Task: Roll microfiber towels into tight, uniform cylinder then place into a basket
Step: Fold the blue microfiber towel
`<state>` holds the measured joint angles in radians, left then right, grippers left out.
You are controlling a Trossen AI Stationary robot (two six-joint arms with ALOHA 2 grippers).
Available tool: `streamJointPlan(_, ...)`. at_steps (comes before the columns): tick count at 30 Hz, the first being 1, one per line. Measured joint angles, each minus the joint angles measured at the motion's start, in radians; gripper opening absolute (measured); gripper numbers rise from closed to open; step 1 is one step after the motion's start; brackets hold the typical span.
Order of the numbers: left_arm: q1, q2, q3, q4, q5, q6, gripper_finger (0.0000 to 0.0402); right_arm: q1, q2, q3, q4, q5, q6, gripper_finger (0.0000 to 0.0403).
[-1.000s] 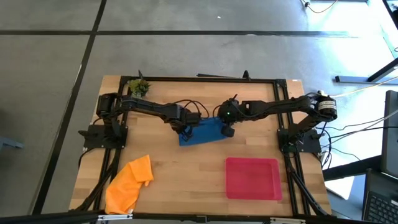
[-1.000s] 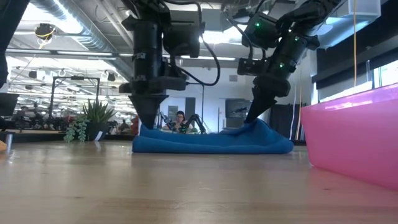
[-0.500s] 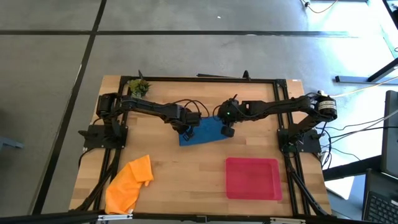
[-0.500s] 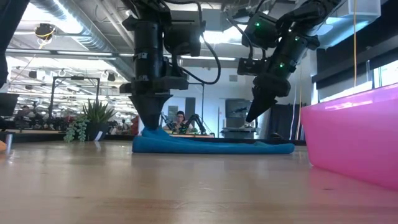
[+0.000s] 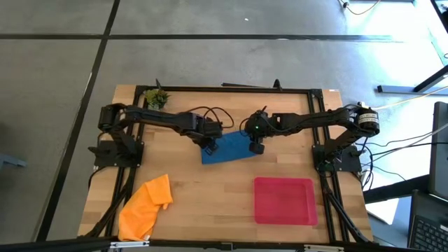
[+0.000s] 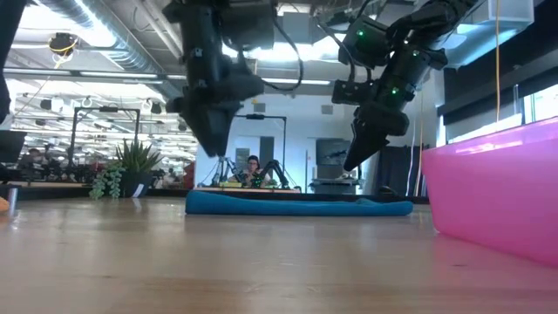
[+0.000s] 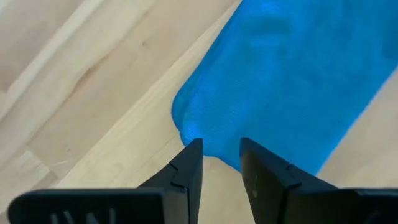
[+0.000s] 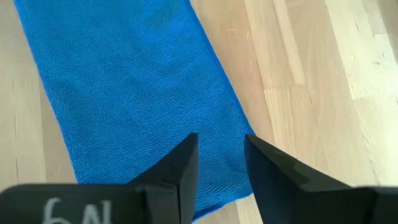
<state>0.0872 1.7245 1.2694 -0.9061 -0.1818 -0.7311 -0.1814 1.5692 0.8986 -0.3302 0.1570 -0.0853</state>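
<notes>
Blue towel (image 5: 227,148) flat, grippers open above corners

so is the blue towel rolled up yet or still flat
Flat, not rolled: the blue towel lies as a low, even strip on the table, released, with the left gripper and right gripper above it.

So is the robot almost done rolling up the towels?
Not yet. The blue towel lies flat on the table, folded maybe, but not a roll. Both grippers, left and right, hang open just above its ends, holding nothing. The orange towel sits crumpled at the table's corner, untouched. The red basket has no towel in it, so rolling and placing both are left.
</notes>
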Motion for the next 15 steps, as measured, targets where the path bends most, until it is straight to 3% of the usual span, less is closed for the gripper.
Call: streamJointPlan(15, 0.000, -0.059, 0.000, -0.001, 0.001, 0.113, 0.0096, 0.000, 0.000, 0.001, 0.002, 0.000, 0.003, 0.0131)
